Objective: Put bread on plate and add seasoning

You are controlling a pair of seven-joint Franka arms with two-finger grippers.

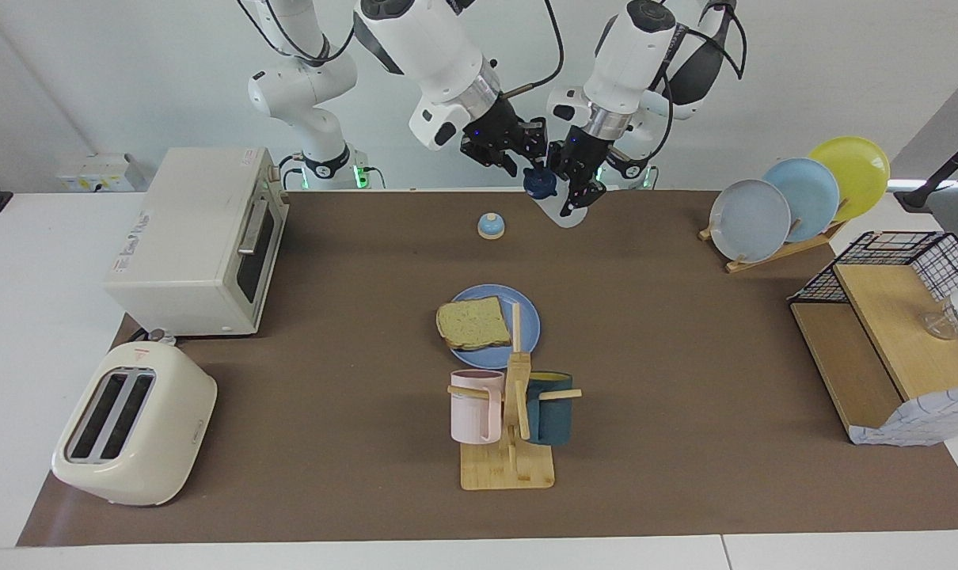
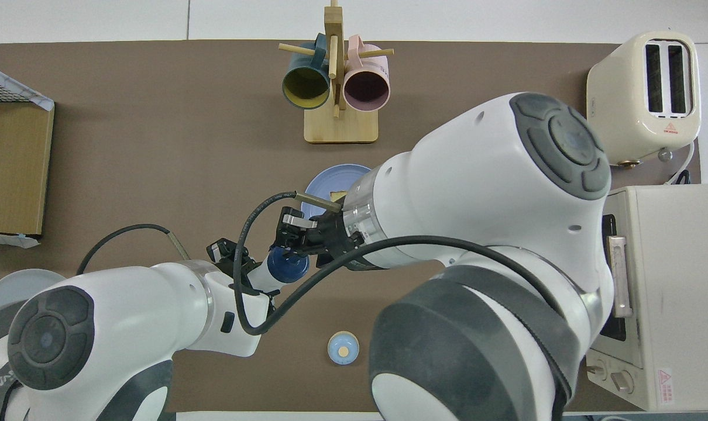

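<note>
At frame centre the bread (image 1: 473, 323) already lies on the plate (image 1: 526, 317). At top centre, the left gripper (image 1: 572, 184) clamps the seasoning (image 1: 554, 202) tilted, its cap toward the right gripper (image 1: 526, 161) — whose grip can't be judged — probably for uncapping.

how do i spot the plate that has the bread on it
Find the wooden mug rack mid-table; the plate lies flat just nearer the robots, with the bread on it. The other three plates stand upright in a rack.
</note>
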